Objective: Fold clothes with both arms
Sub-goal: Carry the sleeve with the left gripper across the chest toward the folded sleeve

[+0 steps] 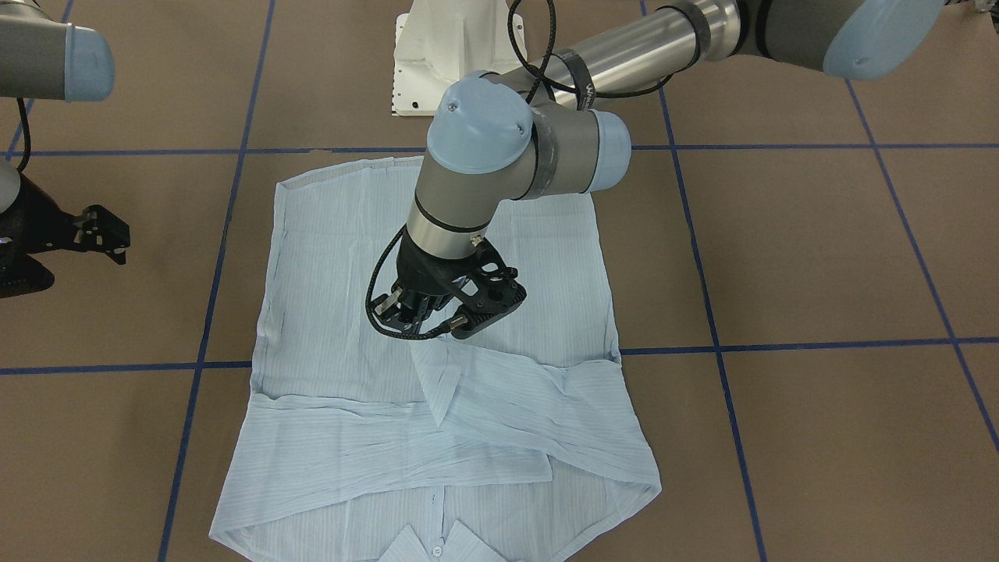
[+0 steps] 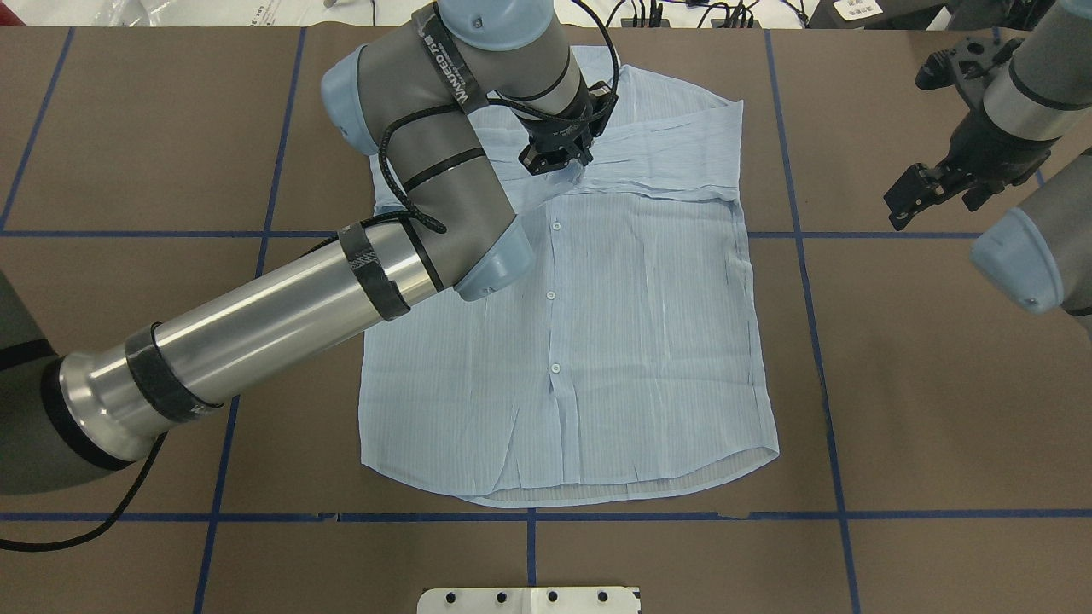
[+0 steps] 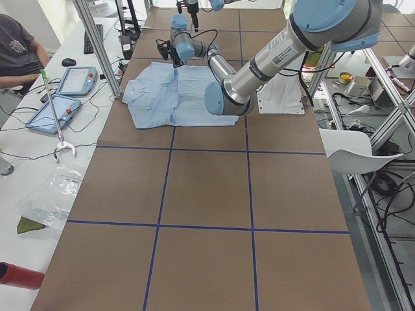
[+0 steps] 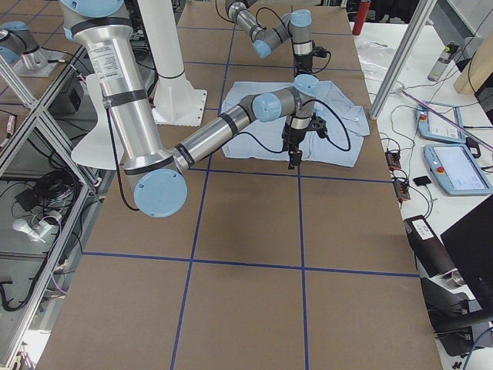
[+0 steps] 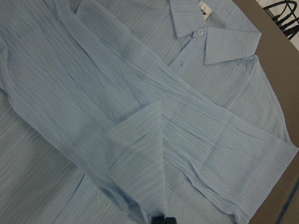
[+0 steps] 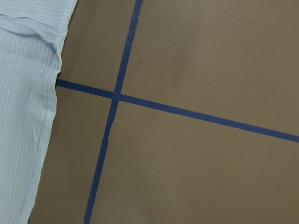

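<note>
- Meeting tip to tip, the black two-finger left gripper [image 2: 556,164] has its jaws together right at the edge of a folded-over sleeve cuff [image 5: 140,158]. Whether cloth is nipped between them I cannot tell.
- That cuff ends a sleeve laid across the chest of the pale blue, finely striped, long-sleeved shirt [image 2: 631,341], a little nearer the robot than the pointed collar [image 5: 219,32].
- The shirt lies flat and front up in the middle of the table, with its collar at the far side and its curved hem toward the robot. Small white buttons [image 2: 553,295] run in a line down its centre, and a second sleeve [image 1: 328,445] also lies folded across the chest.
- The silver-grey left arm [image 2: 281,315] reaches over the shirt's left half.
- The black right gripper [image 2: 909,194] hangs over bare table well to the right of the shirt, its jaws apart.
- The brown table surface [image 2: 938,384] carries a grid of blue tape lines [image 6: 187,112].
</note>
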You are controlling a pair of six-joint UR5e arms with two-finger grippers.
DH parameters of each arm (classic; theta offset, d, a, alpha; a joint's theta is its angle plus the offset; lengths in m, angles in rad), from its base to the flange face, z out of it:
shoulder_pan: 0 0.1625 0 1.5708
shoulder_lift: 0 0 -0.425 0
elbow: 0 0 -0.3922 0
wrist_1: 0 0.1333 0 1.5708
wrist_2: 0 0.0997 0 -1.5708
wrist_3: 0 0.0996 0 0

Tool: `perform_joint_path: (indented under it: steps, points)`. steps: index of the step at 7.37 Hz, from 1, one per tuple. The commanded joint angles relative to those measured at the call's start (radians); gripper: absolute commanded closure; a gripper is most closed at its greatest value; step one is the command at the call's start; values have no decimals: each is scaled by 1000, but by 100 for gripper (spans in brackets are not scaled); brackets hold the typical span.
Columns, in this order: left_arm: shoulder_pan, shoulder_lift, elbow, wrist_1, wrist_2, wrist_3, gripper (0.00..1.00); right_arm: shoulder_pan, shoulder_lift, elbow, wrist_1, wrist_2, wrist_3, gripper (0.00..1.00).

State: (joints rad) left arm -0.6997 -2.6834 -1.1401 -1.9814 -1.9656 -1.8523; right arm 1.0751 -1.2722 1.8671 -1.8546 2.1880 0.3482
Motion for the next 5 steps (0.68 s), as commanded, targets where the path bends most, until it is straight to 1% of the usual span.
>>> perform_joint_path:
  steps: [1,4,5]
  points:
    - [0,-9,57,-100,23,-4,100,0,-7,0,0,1,0,0]
    - [0,-13,72,-181,33,-13,100,0,-9,-3,0,0,0,0]
    - [0,-13,103,-227,33,-15,100,3,-9,-3,0,0,0,0]
